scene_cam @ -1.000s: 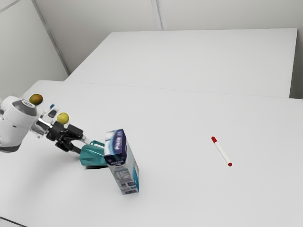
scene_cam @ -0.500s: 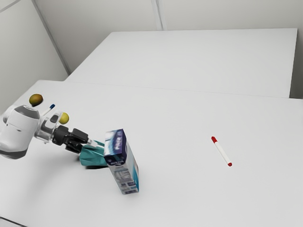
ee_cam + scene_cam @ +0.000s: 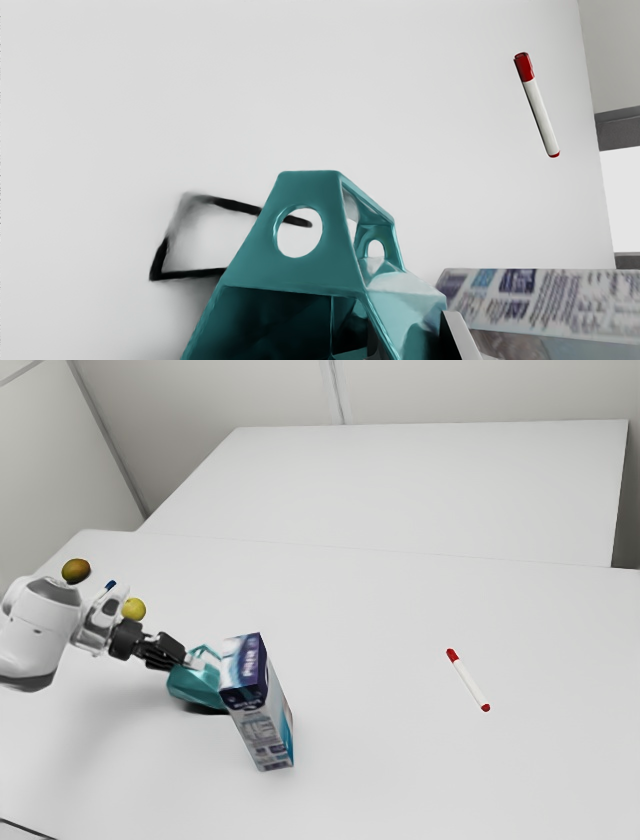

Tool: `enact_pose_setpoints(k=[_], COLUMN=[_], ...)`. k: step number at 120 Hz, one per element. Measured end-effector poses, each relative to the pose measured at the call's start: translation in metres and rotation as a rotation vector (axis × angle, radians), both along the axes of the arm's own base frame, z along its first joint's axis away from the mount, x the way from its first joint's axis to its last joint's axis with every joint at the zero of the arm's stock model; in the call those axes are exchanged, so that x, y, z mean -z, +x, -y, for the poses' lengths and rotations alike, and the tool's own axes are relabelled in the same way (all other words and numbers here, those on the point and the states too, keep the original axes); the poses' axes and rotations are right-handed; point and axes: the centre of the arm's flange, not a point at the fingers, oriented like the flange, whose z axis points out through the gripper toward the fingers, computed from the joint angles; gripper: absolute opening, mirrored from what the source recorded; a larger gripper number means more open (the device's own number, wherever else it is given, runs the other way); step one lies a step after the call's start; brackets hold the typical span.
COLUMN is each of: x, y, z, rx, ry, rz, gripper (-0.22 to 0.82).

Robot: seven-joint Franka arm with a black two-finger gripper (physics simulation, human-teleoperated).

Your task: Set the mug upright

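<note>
Gripper (image 3: 187, 661) low at the mug (image 3: 197, 685), reaching in from the arm's side. Its fingers (image 3: 460, 336) look closed on the mug's side wall, one outside, the other within the mouth, standing only about the wall's breadth apart. Inner contact is partly hidden, so the hold is a reading, though a fairly firm one.

Mug is teal, faceted, tipped well over, mouth toward the gripper, handle side uppermost. Dark shadow beneath; cannot tell how much of it bears on the table (image 3: 380, 760). Just beyond, the tall carton (image 3: 258, 705) stands upright and covers part of the mug in the exterior view.

Progress: grip on the mug seems made; upright not reached. Left, by my judgement: bring the mouth up, seat the base flat, let go. Carton is close enough to be knocked during the turn.

Differences between views: wrist view gives the mug's dark hollow, a round hole in the flat teal face, and the outside finger against the wall. Exterior view gives the tilt and, off to the arm's side, a yellow fruit (image 3: 134, 609), a blue-tipped pen (image 3: 110, 585) and a brownish fruit (image 3: 76, 570). Red-capped marker (image 3: 468, 680) lies well apart, past the carton, in both.
</note>
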Motion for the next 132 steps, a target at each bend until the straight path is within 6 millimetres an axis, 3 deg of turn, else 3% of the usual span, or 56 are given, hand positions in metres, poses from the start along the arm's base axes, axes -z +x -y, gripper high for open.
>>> enact_pose_setpoints(k=[20,50,74,89,132], x=[-0.027,-0.09,-0.138,-0.162,-0.179], y=[0.001,0.011,0.048,0.06,0.071], z=[-0.002,0.002,0.055,0.091,0.15], rx=[0.013,0.091,0.3,0.396,0.419], ry=[0.038,0.151,0.313,0.433,0.746], rz=[0.058,0.16,0.164,0.134,-0.004], gripper=[-0.14,-0.16,-0.17,-0.17,-0.18])
